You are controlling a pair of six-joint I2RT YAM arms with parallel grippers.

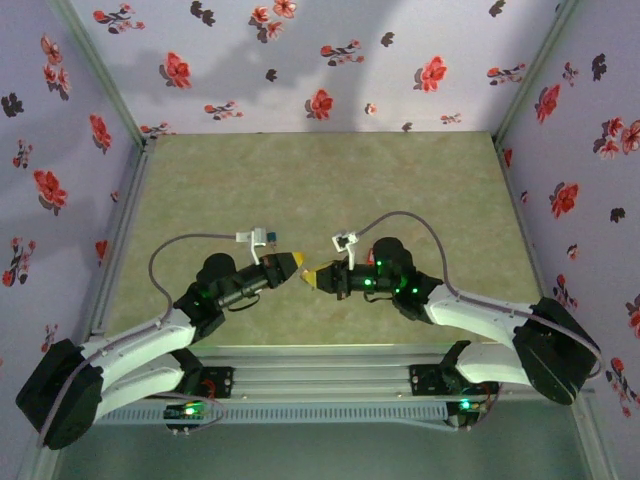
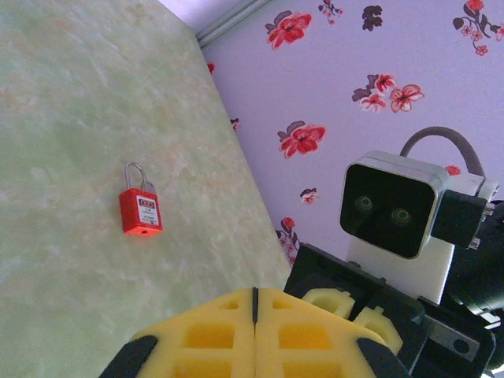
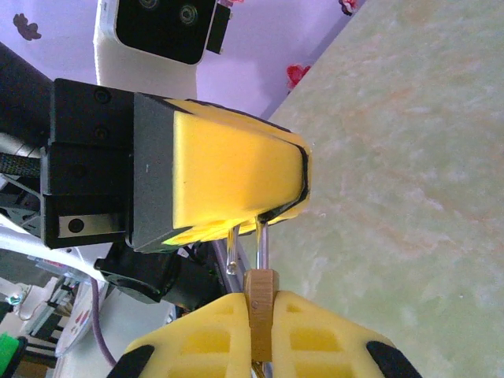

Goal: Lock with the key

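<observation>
- One padlock, lower centre of the right wrist view, is a flat brass-coloured piece seen edge-on with an open silvery shackle. The shackle's top is hidden behind a yellow finger.
- The right gripper is clamped on it with ribbed yellow fingers.
- The left gripper is pressed closed; whether it touches the shackle is unclear.
- The other padlock, red-bodied with a steel shackle, lies flat on the mottled green table.
</observation>
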